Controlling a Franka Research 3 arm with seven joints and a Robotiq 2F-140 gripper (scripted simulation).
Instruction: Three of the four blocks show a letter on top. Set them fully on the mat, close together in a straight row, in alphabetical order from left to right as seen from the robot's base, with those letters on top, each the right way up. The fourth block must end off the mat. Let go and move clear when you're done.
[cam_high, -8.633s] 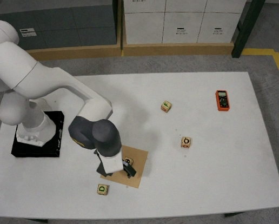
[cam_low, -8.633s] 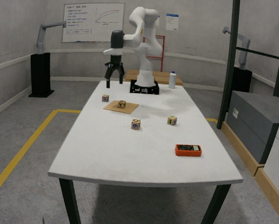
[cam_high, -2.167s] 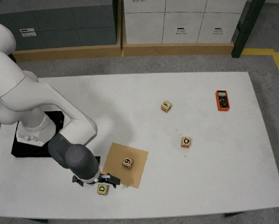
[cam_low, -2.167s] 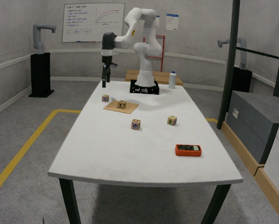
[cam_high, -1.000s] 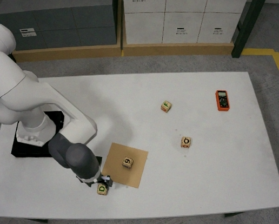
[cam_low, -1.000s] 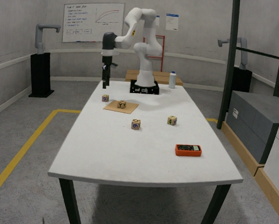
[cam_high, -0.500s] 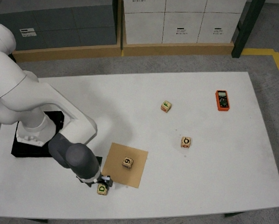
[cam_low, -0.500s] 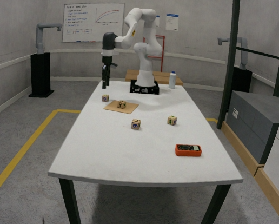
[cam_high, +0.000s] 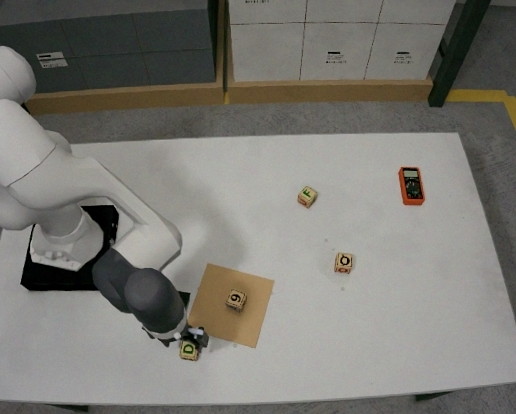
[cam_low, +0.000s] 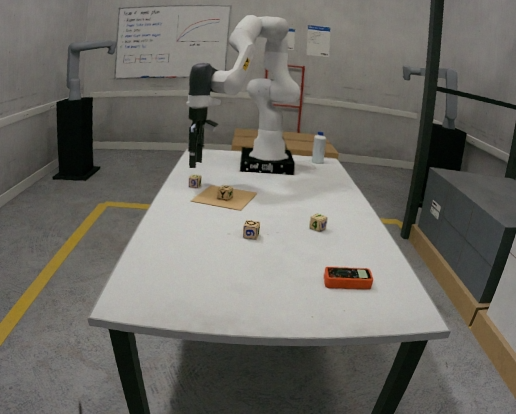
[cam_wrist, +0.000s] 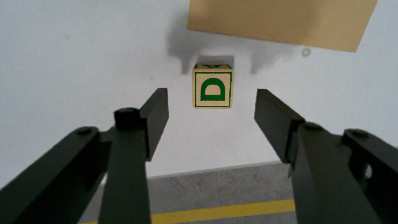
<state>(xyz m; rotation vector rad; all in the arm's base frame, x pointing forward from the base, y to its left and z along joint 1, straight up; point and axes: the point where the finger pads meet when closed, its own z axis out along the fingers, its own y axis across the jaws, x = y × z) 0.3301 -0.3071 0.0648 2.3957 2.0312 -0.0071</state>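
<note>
- The D block (cam_high: 189, 350) (cam_low: 195, 181) (cam_wrist: 213, 90) sits below the gripper (cam_high: 200, 339) (cam_low: 195, 164) (cam_wrist: 211, 103), whose half-open fingers hold nothing, apparently aligned to straddle it for a grasp.
- Its letter's curve faces the mat (cam_high: 260, 300) (cam_low: 240, 201) (cam_wrist: 280, 20), its head one finger (a cube, it has no long axis).

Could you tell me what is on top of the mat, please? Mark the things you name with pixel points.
On the mat (cam_high: 210, 285) (cam_low: 240, 201) (cam_wrist: 280, 20) sits one block (cam_high: 236, 300) (cam_low: 225, 193), its top showing a 9 or 6. The patch beneath it is covered.
</note>
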